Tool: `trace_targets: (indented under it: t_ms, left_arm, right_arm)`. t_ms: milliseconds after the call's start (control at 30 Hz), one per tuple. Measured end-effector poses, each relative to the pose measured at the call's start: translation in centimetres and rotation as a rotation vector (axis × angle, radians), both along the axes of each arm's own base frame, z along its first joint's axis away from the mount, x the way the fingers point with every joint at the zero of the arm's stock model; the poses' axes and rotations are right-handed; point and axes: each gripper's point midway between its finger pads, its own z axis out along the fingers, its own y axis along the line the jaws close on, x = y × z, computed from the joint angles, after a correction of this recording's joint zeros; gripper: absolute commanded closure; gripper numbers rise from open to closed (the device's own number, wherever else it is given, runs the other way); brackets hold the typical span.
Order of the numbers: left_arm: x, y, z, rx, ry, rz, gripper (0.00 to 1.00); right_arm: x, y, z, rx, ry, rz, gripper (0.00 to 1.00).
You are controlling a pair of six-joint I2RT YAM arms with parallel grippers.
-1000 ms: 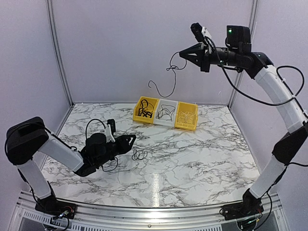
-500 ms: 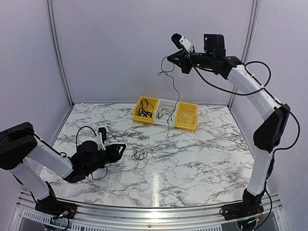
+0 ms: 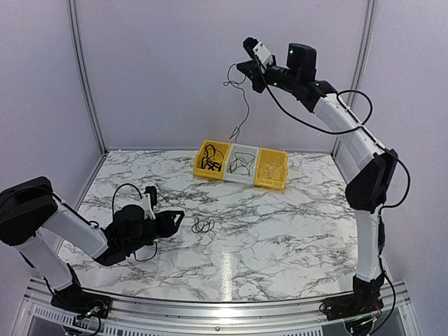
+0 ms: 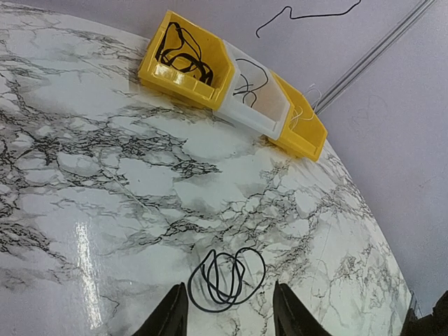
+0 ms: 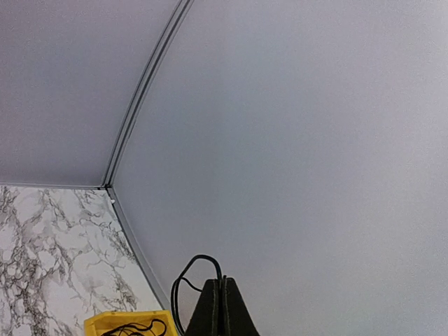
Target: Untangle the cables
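Right gripper (image 3: 246, 71) clamped the dangling cable (image 3: 248, 105) at 12 o'clock; left gripper (image 3: 176, 218) stood released. Swing could land it outside the bins (image 3: 240, 179).

black cable (image 3: 247, 105) dangling aloft; coiled cable (image 4: 225, 278) flat, seemingly loose

Three bins (image 3: 238, 178) — two cables (image 3: 203, 225) outside them — two arms (image 3: 343, 122).

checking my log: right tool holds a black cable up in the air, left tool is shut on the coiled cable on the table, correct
One thing is wrong: the left tool is open, not shut on anything. The coiled cable lies loose on the table just in front of it, as the left wrist view shows. The right tool does hold a black cable up in the air.
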Motion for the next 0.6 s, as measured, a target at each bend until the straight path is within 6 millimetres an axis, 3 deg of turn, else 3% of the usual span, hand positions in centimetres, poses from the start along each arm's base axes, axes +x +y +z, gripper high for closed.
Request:
trace_targets:
  t_ms: [167,400,500,600]
  left_arm:
    - [0.0,-0.1,-0.4,0.009,0.01,-0.005,0.57]
    - [-0.1,0.0,-0.8,0.019,0.019,-0.005,0.57]
    - [-0.1,0.0,-0.8,0.019,0.019,-0.004,0.57]
    - [-0.1,0.0,-0.8,0.019,0.019,-0.004,0.57]
  right_arm:
    - [2.2,0.7,-0.5,0.031,-0.052,-0.025,1.0]
    - [4.9,2.5,-4.0,0.04,-0.06,-0.033,1.0]
    - [5.3,3.1,-4.7,0.043,-0.065,-0.033,1.0]
    - [5.0,3.8,-4.1,0.053,-0.093,-0.027,1.0]
